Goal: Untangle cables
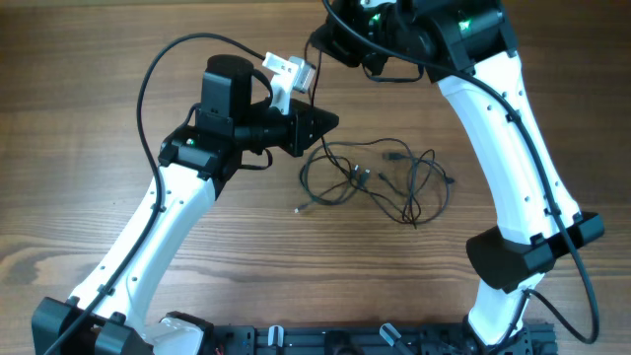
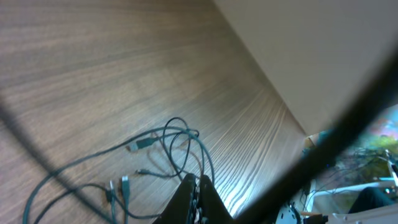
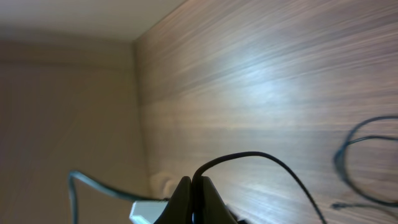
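Working at the cables [image 1: 360,176] on a wooden bench [image 1: 99,187], seen from overhead and from both wrists. Angling the left arm [image 1: 163,222] up from the near-left corner, bending it at the elbow and turning the dark wrist section rightward, roughly level above the bench. Pointing the left fingers [image 1: 317,123] to the right, tips hanging over the upper left edge of the loose heap. Showing, in the left wrist view, the left fingers [image 2: 208,200] pressed together into a narrow dark wedge, thin strands running right up to the tips; impossible to tell whether gripping any of them. Arching the right arm [image 1: 503,148] up from the near-right corner, rising past the heap's right side, then folding back leftward along the far edge of the bench. Holding the right fingers [image 1: 320,44] beyond the left wrist, just beside a white block [image 1: 286,77]. Showing, in the right wrist view, the right fingers [image 3: 183,194] clamped tight on a dark strand arcing out from the tips and dropping away toward the heap. Showing the cables [image 2: 144,144] lying mid-bench between the two arms in loose overlapping loops, small plugs gathered near the centre, one pale-tipped end [image 1: 299,208] trailing out at the lower left.
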You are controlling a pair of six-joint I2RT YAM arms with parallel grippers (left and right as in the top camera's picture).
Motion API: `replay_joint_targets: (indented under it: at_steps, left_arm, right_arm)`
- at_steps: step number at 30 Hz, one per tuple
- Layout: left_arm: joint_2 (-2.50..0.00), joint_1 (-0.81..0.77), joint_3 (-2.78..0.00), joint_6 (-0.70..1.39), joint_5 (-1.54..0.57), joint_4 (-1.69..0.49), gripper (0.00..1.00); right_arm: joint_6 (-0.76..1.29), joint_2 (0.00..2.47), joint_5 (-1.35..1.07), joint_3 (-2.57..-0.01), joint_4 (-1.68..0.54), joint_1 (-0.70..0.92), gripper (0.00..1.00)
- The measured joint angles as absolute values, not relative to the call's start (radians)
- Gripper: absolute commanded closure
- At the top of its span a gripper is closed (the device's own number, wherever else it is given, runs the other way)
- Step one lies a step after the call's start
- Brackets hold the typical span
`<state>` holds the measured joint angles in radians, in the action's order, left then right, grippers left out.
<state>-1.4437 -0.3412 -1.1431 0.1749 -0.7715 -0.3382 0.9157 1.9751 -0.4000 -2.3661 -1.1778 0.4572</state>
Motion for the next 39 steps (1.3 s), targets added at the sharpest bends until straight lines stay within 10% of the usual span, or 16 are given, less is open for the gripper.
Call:
replay_joint_targets:
  at_steps: [4,6,17,26,39]
  left_arm:
    - [-1.444,-0.341,-1.143,0.205,-0.727,-0.376,0.96]
    - [-1.444,-0.341,-1.143,0.236,-0.697,-0.393,0.96]
    - [-1.434,-0.281,-1.147,0.638,-0.775,-0.155,0.96]
    - [-1.320,-0.252,-1.166,1.125,-0.866,0.658,0.96]
    - [-1.312,-0.252,-1.172,1.510,-0.533,0.871,0.96]
  right_arm:
    - [0.923,1.975,-0.293,-2.366,-1.213,0.456,0.17]
    - [0.918,1.975,-0.239,-2.366,-1.255,0.450,0.00]
    - [0.785,1.975,-0.081,-2.366,-1.546,0.229,0.00]
    - [0.568,1.975,-0.062,-2.366,-1.608,0.139,0.00]
    - [0.446,1.975,-0.094,-2.255,-1.605,0.146,0.00]
